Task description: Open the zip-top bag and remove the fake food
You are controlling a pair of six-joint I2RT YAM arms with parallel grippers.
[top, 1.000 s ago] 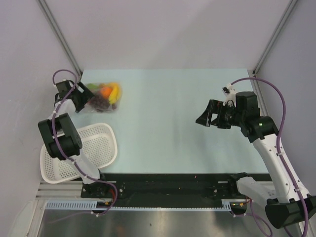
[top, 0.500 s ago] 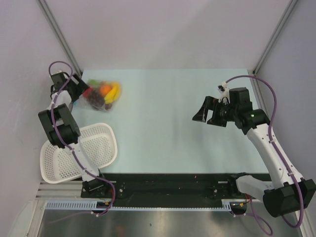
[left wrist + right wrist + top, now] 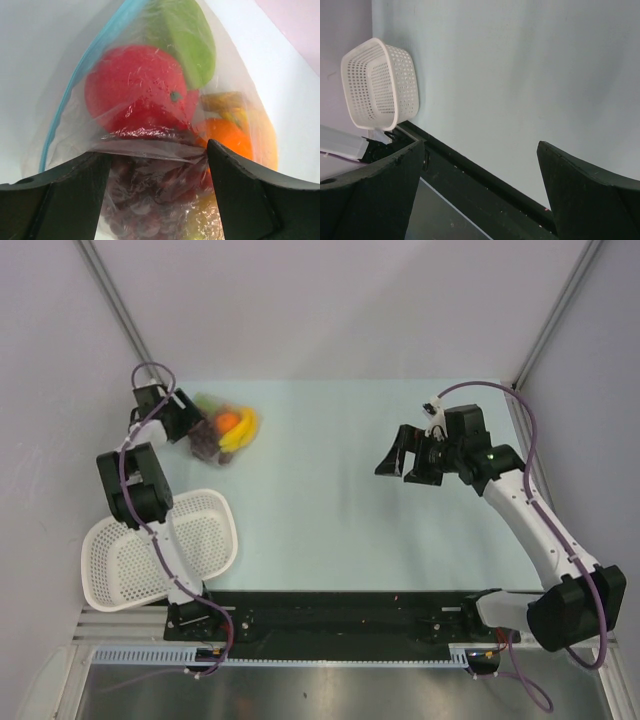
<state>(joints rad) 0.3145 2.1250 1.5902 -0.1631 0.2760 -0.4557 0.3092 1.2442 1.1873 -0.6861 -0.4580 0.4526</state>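
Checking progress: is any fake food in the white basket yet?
No, the white basket holds nothing; the fake food sits inside the zip-top bag.

The zip-top bag (image 3: 235, 75) is clear with a light blue zip strip (image 3: 61, 107), its fake food (image 3: 135, 85) red, green, orange, yellow and dark purple; the basket (image 3: 404, 90) is white with a grid of holes, the tabletop (image 3: 340, 520) pale mint.

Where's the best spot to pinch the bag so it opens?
Pinch the blue zip strip along the edge of the zip-top bag, coming from outside that edge: it's a thin flat lip, while the rest bulges with fake food.
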